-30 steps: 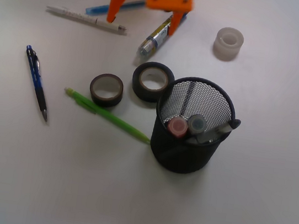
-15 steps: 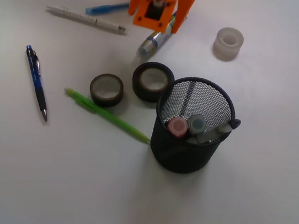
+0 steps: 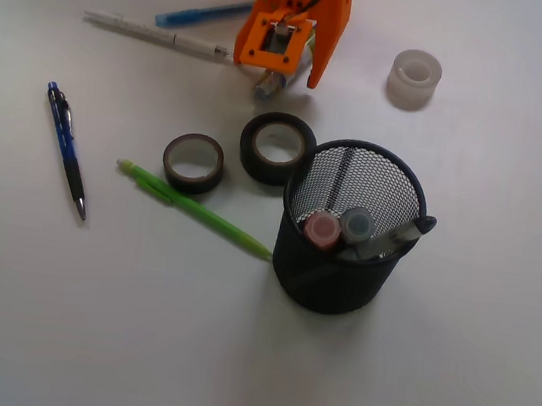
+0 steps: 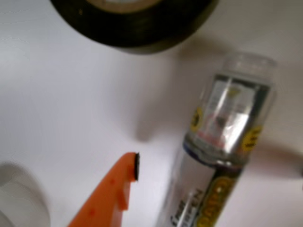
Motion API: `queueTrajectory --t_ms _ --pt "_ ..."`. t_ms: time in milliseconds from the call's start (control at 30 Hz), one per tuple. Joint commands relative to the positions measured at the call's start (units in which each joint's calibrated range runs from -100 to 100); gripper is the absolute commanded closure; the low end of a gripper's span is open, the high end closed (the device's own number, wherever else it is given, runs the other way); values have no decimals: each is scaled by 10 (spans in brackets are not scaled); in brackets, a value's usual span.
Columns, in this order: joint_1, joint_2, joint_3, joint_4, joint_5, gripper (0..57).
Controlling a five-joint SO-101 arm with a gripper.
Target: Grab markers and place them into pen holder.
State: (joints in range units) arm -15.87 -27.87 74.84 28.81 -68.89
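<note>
The last marker (image 4: 222,142) lies flat on the table (image 3: 447,389), just behind the black tape roll (image 3: 277,147), well apart from the pen holder (image 3: 348,229), where three markers (image 3: 338,228) already stand. We judge we are in the grasp step: our gripper (image 3: 285,64) is down over this marker, one orange finger (image 4: 111,194) set beside the barrel, not touching. The fingers look parted around it; next we should close squarely on the barrel, lift, and carry it over the holder's rim

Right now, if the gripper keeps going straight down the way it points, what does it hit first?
Most likely the marker lying beneath the gripper, beside one orange finger; depth is unclear.
</note>
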Motion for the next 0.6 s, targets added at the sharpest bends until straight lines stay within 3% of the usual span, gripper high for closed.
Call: queueTrajectory --t_ms 0,300,567 --pt "-2 2 19 0 -5 250" --pt "-2 2 26 0 -5 529" --pt "-2 2 26 -2 7 560"
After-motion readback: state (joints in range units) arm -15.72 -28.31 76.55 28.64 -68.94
